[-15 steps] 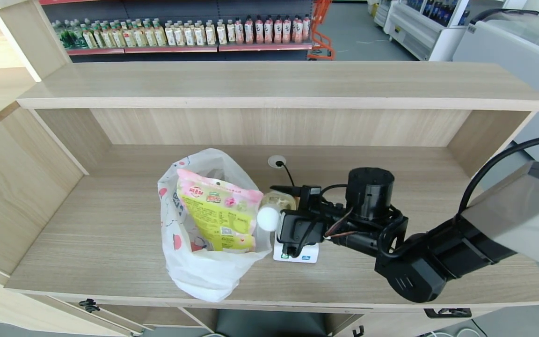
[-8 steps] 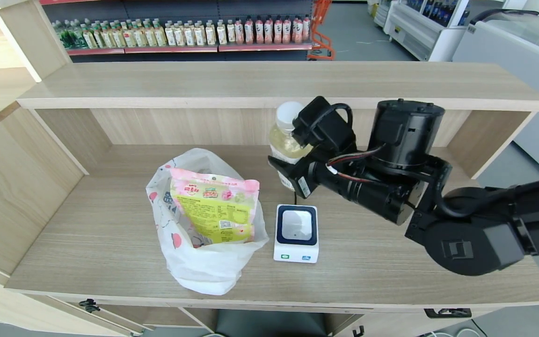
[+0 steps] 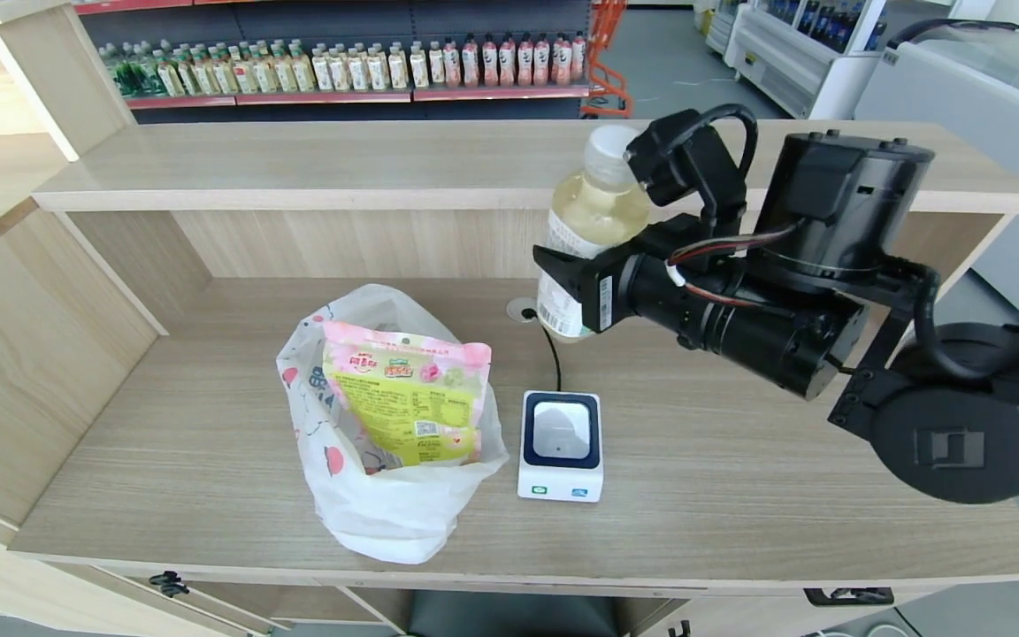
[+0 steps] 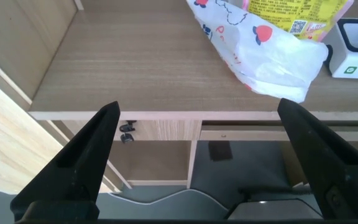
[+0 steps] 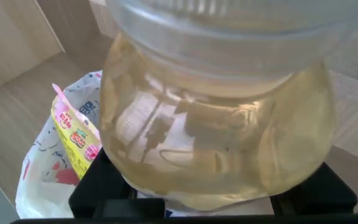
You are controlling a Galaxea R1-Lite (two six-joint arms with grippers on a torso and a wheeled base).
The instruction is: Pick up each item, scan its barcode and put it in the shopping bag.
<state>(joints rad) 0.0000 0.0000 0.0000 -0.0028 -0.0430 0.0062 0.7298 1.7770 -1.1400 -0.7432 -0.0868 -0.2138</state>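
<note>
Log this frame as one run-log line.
right gripper: shut on bottle, held above counter beyond scanner | left gripper: open, empty | snack pack: in shopping bag

The bottle [image 3: 593,217] is clear glossy plastic, the shopping bag [image 3: 386,522] thin crinkled plastic, the counter [image 3: 722,460] matt wood-grain.

Bottle [image 3: 593,217] pale yellow liquid with white cap [image 3: 609,146] and white label [image 3: 555,301], shopping bag [image 3: 386,518] white with red prints, snack packet [image 3: 403,398] pink over yellow-green, scanner [image 3: 561,447] white with navy frame, counter [image 3: 739,478] light wood grain.
</note>
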